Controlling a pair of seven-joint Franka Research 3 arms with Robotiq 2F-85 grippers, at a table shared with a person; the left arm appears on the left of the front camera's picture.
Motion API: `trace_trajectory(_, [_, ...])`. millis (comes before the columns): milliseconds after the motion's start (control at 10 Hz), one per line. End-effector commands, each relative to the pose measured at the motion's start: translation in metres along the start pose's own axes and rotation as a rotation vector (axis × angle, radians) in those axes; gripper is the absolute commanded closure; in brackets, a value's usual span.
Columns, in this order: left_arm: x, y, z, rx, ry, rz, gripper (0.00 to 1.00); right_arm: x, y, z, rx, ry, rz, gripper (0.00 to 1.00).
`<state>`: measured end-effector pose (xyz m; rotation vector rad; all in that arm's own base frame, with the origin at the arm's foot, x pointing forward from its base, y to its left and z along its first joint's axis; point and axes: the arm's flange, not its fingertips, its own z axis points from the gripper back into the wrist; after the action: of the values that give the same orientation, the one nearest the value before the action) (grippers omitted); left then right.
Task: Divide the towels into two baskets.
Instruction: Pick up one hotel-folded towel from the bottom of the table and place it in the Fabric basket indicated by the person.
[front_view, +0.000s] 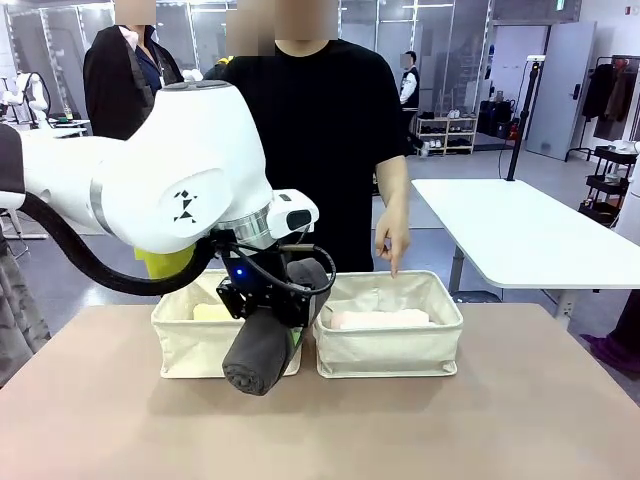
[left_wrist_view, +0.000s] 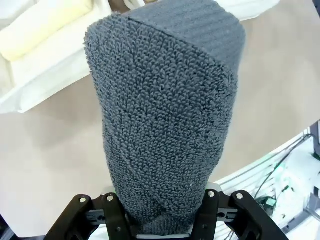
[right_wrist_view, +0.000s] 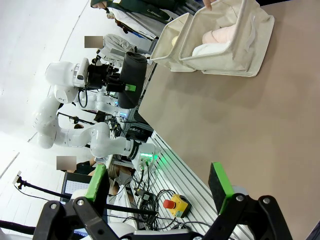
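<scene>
Towels half sorted: my left gripper (left_wrist_view: 165, 227) clamps the grey roll (front_view: 262, 352) before the left basket (front_view: 180, 340); next I carry it toward the right one.

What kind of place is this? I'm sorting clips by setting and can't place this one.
Probably a robotics lab or test hall. A white arm's pincer holds a grey towel above a table with two baskets, an emergency stop button sits by the rig, and more robot arms stand behind.
</scene>
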<state>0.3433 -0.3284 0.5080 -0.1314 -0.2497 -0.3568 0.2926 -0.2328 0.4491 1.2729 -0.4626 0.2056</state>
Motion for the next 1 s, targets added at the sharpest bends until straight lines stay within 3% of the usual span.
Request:
trace_trajectory(0, [-0.005,0.004,-0.004,0.009,0.006,0.006,0.51,0.000,0.005,0.001,0.008,-0.005,0.004,0.00])
trace_trajectory(300, [-0.002,0.003,-0.005,0.004,0.011,0.003,0.51,0.000,0.005,0.001,0.008,-0.005,0.004,0.00])
trace_trajectory(400, [0.016,0.004,-0.007,0.092,0.027,-0.127,0.51,0.000,0.005,0.001,0.008,-0.005,0.004,0.00])
trace_trajectory(600, [0.056,-0.013,-0.001,0.092,0.000,-0.489,0.51,0.000,0.005,0.001,0.008,-0.005,0.004,0.00])
trace_trajectory(700, [0.078,-0.027,0.001,0.113,0.018,-0.662,0.51,0.000,0.005,0.001,0.008,-0.005,0.004,0.00])
trace_trajectory(800, [0.100,-0.038,0.002,0.033,0.031,-0.834,0.51,0.000,0.005,0.001,0.008,-0.005,0.004,0.00])
trace_trajectory(900, [0.123,-0.050,-0.003,0.053,0.091,-0.988,0.51,0.000,0.005,0.001,0.008,-0.005,0.004,0.00])
